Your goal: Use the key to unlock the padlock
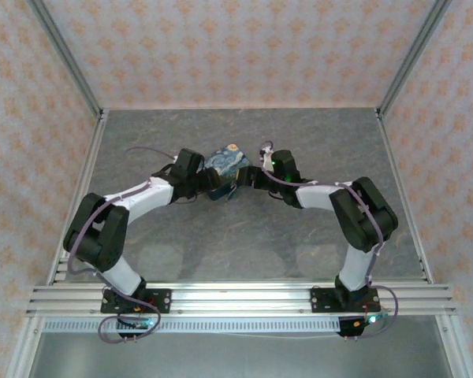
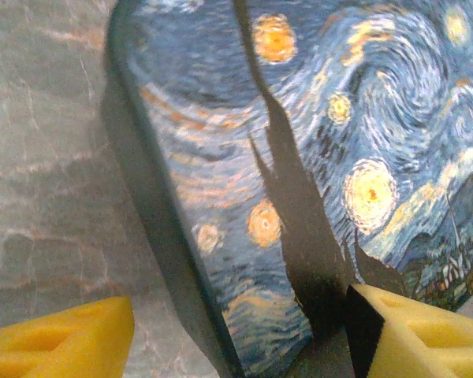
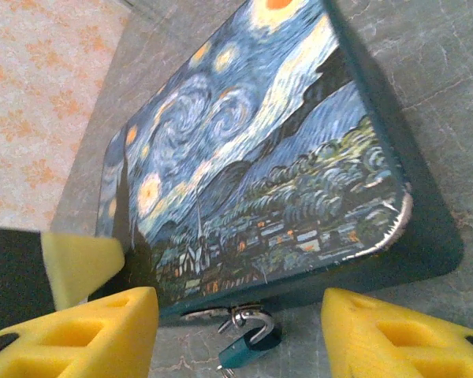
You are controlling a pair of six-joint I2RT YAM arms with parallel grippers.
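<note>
The right gripper point(image 3: 240, 327) is spread wide. The padlock point(image 3: 250, 346) sits at the box's point(image 3: 260, 157) near edge between its 2 fingers, touching neither. The left gripper point(image 2: 240, 323), also released, straddles a box corner on the table point(image 2: 39, 157).

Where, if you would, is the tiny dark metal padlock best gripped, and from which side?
I'd take the tiny dark metal padlock by its body, not the shackle, approaching from the table in front of the blue night-sky-painted box. Its shackle is hooked at the box's front edge, so only the body juts free, between the right gripper's spread fingers.
</note>
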